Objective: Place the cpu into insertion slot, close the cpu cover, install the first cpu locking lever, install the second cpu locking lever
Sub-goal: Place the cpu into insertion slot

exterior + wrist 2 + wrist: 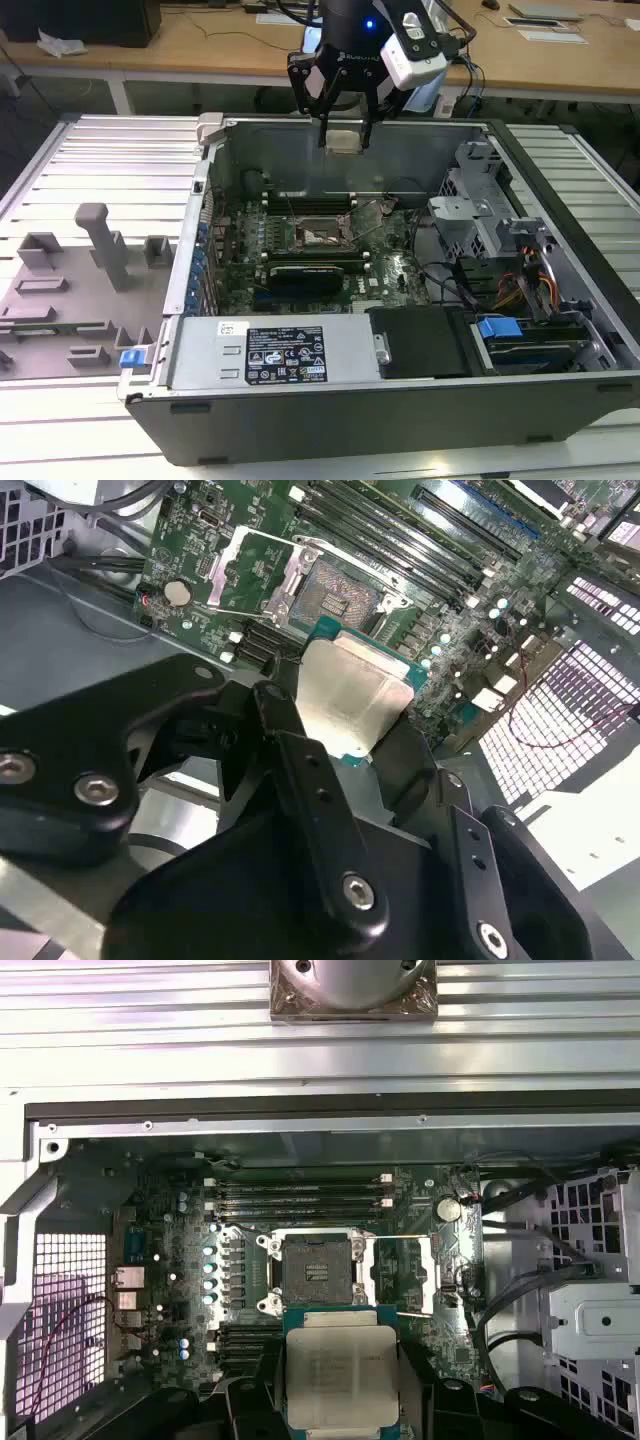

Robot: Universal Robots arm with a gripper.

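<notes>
Closest to the wrist cameras are the black jointed fingers [300, 770] of the hand [355, 742], drawn in onto the cpu [350, 705], a small flat square chip with a pale silver-grey metal top on a green edge. They pinch it by two opposite sides and leave the top bare. The chip sits level with its metal face up, which I judge is meant to keep the contact side facing down toward the board.

Below it, well apart, the square insertion slot [318, 1270] on the green motherboard [390, 270] is open and holds nothing. The cpu cover [368, 1272], a thin metal frame plate with an open centre, is swung aside just beside the slot, probably so the chip has a free way in. So the cpu is in the air, not seated.

In the exterior view the hand [344, 142] hangs above the far wall of the open grey computer case [400, 420], which lies on its side on a ribbed metal desk [90, 170].
</notes>
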